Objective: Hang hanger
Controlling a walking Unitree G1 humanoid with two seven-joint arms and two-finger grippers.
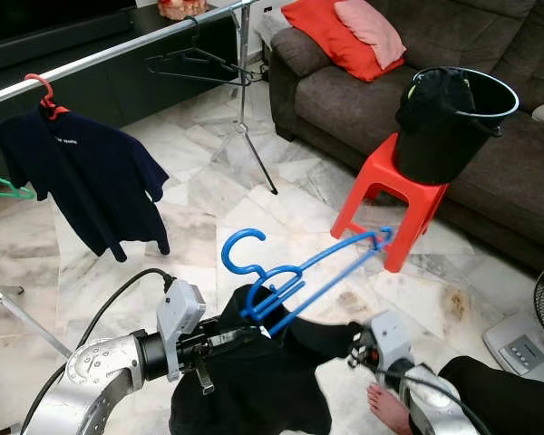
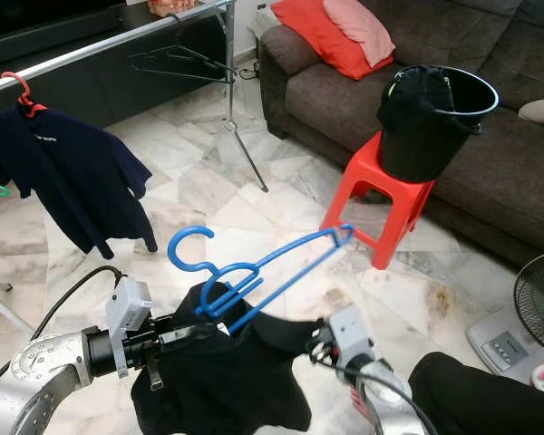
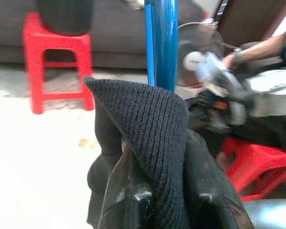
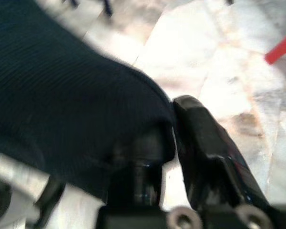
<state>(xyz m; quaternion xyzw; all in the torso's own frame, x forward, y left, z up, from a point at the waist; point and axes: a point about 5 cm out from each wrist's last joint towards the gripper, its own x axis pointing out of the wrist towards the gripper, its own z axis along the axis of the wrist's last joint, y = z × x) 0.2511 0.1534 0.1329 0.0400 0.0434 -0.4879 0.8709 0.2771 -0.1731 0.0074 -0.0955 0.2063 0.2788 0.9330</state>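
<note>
One blue plastic hanger [image 1: 295,269], hook curled, threaded into one ribbed black knit garment [image 1: 254,381]. Left gripper [image 1: 245,333] and right gripper [image 4: 169,138] each clamp the knit. Two shiny black fingers [image 4: 209,152] per claw.

A home living room: a dark sofa [image 1: 453,100] with red and pink cushions [image 1: 344,32], a marble floor [image 1: 208,195], a clothes rail [image 1: 109,54] hung with a navy shirt [image 1: 86,181], a red stool [image 1: 390,195] under a black bucket [image 1: 449,118], and a fan [image 2: 535,313].

floor: marble [image 1: 208,195] | sofa: dark grey [image 1: 363,100] | stool: red [image 1: 390,195]
</note>
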